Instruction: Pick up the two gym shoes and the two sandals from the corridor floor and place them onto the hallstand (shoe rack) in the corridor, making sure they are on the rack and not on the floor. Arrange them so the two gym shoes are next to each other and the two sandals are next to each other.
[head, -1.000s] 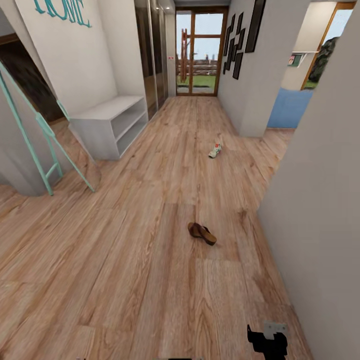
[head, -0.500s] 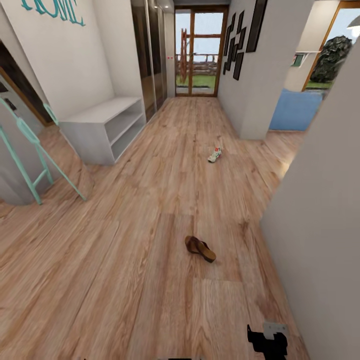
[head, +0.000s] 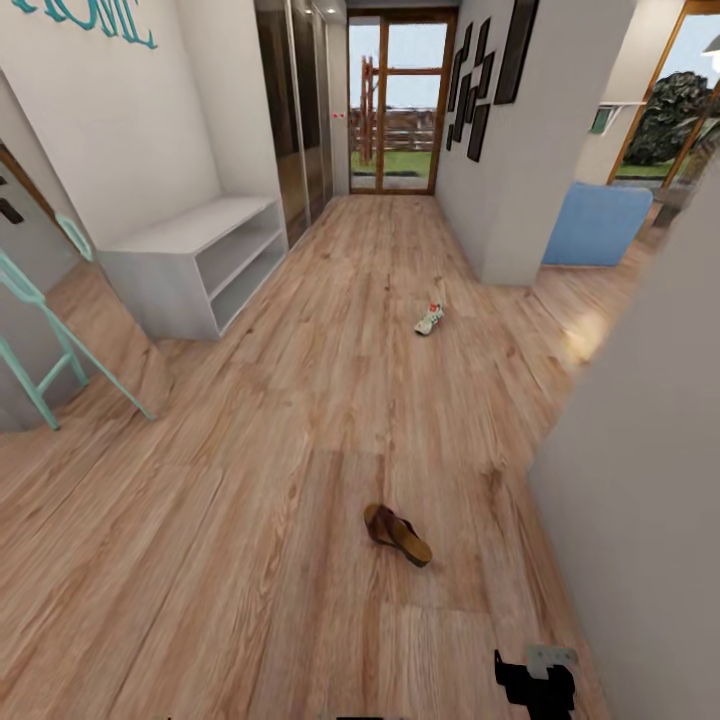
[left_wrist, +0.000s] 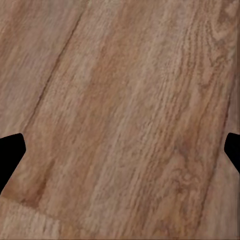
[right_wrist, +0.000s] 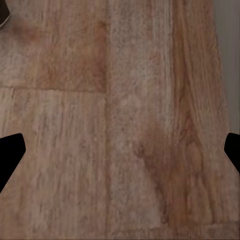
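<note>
Head view: one sandal (head: 398, 534) lies on the corridor floor (head: 250, 480) at 6 o'clock, a gym shoe (head: 430, 319) toward 12. Left gripper (left_wrist: 120, 150) and right gripper (right_wrist: 120, 150) both gape wide, holding nothing.

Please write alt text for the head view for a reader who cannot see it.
A brown sandal lies on the wood floor just ahead, and a white gym shoe lies farther down the corridor. A white bench stands against the left wall, and a glass door closes the far end.

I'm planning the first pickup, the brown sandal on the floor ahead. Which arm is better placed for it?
Probably the right. The sandal lies slightly right of centre on the corridor floor, nearer the right gripper, whose fingers are spread open with nothing between them. It remains some way ahead.
</note>
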